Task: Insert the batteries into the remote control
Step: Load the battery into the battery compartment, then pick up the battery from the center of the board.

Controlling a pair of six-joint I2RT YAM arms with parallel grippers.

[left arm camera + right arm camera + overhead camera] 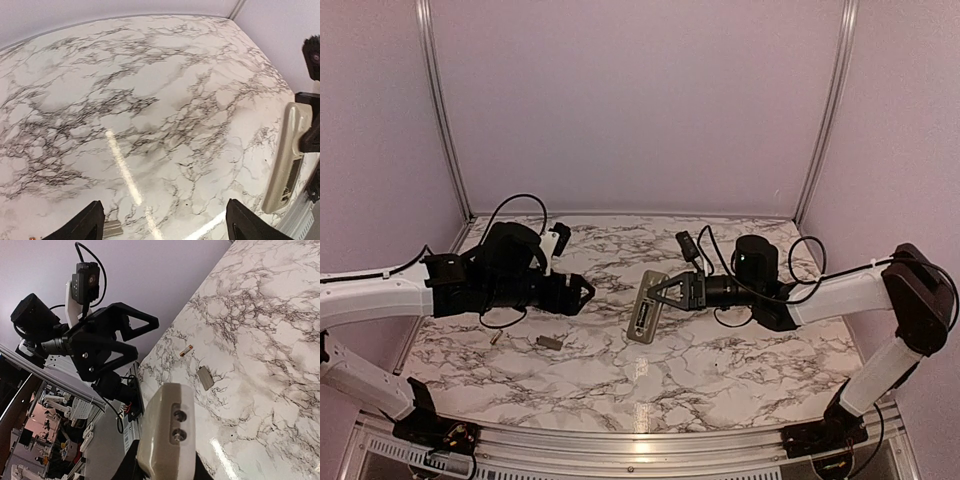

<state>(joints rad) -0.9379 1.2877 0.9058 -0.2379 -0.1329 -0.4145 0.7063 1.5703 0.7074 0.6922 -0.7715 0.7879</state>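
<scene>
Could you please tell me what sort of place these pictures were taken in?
Probably a robot test booth in a lab, not a home: plain lilac wall panels in aluminium frame posts enclose a marble-patterned tabletop, with two white-and-black robot arms bolted at its near edge.

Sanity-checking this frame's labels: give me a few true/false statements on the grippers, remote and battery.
1. The right gripper is clamped on the remote control. True.
2. The left gripper holds a battery. False: its jaws stand open and empty.
3. A battery lies on the table. True.
4. The small grey plate sits on the remote control. False: it lies on the table near the battery.
</scene>
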